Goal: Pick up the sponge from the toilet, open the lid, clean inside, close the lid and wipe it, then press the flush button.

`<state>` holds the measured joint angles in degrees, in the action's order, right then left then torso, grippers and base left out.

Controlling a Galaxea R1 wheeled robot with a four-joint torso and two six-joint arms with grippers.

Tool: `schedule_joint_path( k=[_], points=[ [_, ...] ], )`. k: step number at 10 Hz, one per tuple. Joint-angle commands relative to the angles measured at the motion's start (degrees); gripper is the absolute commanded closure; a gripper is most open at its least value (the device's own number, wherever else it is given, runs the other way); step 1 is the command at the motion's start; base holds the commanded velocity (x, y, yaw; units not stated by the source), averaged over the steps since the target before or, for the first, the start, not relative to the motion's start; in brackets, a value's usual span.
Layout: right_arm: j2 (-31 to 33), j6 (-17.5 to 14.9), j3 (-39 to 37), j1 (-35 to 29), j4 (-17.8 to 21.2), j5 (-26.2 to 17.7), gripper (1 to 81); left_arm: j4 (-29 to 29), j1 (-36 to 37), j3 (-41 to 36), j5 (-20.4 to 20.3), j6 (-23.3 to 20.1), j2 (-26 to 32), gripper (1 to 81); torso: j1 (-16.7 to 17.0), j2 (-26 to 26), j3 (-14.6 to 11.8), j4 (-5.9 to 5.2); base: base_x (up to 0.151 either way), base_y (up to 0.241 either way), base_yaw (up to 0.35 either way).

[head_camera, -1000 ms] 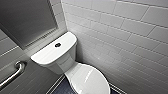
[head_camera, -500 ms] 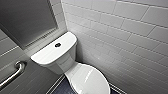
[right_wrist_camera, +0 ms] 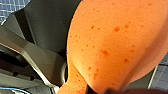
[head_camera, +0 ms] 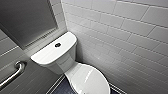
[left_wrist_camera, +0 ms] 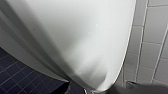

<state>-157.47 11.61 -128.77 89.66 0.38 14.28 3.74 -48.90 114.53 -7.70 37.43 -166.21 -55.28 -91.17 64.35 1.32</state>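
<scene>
**A:** Is anything shifting since a second ago?

**B:** Nothing is moving in the head view. The white glossy ceramic toilet (head_camera: 68,65) is sitting in the same corner as before, against the white brick-tiled wall (head_camera: 120,37) and over the dark blue tiled floor (head_camera: 62,89).

**A:** How is the lid lying?

**B:** The smooth white oval lid (head_camera: 91,81) is lying shut over the bowl. The small round dark flush button (head_camera: 57,45) is sitting in the middle of the flat white cistern top (head_camera: 50,53). A curved metal grab rail (head_camera: 12,75) is running along the grey wall beside the cistern.

**A:** Where is the sponge?

**B:** The small orange-red porous sponge (right_wrist_camera: 112,42) is hanging right in front of the right wrist camera, off the toilet.

**A:** Is the right pincer gripping it?

**B:** It seems so. The right pincer (right_wrist_camera: 105,90) is squeezing the sponge where the pad is narrowing to a waist, though its tips are showing only as a dark blur.

**A:** And the left pincer?

**B:** It is standing wide open. Its wrist camera is looking at a white glossy curve of the toilet from very near, with the floor below and the wall beside. I cannot tell whether that curve is lid or bowl.
</scene>
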Motion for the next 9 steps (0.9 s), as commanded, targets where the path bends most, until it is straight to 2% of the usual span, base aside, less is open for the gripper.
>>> schedule_joint_path(
  k=[1, 4, 9],
  points=[
    [0.81, 0.08, 1.07, 1.18, -0.82, -4.61, 81.1, 0.22, 6.22, -1.06, -1.08, 0.19, -1.58, 1.0, 0.0, 0.0, 0.0, 0.0, 0.0, 0.0, 0.0],
    [0.72, 0.08, 1.25, 1.09, -0.73, -4.7, 81.1, 0.21, 7.1, -0.62, -1.52, 0.28, -1.95, 1.0, 0.0, 0.0, 0.0, 0.0, 0.0, 0.0, 0.0],
    [0.64, 0.08, 1.69, 0.83, -0.82, -5.31, 81.1, 0.21, 7.72, -6.6, -2.23, 0.28, 1.13, 1.0, 0.0, 0.0, 0.0, 0.0, 0.0, 0.0, 0.0]
  ],
)
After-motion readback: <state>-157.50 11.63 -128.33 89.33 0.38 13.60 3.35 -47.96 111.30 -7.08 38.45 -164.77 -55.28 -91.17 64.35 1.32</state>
